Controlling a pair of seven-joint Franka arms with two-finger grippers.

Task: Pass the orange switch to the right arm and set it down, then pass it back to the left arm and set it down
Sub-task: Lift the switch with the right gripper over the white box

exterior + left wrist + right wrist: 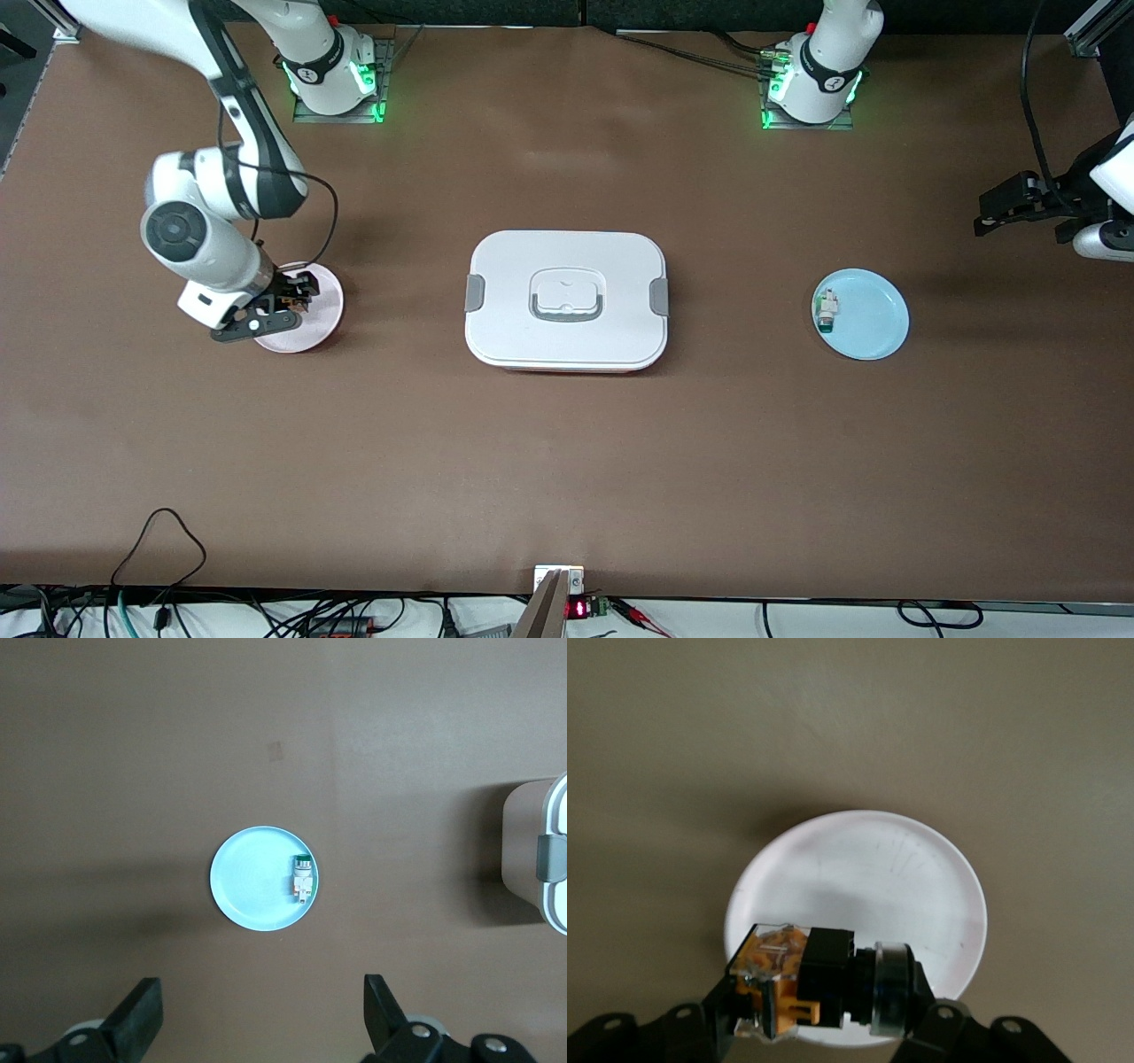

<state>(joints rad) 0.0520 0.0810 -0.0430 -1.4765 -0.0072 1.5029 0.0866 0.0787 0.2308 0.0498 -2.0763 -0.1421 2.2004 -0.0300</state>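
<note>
The orange switch, a small black part with an orange end and a clear cap, lies crosswise between the fingers of my right gripper. That gripper is shut on it, low over the pink plate at the right arm's end of the table. In the front view the right gripper hides most of the switch. The white box with grey clips sits in the middle of the table. My left gripper waits open at the left arm's end, above bare table beside the blue plate.
A small white-and-green component lies on the blue plate, at the rim toward the box. In the left wrist view, one end of the box shows at the frame's edge. Cables run along the table's edges.
</note>
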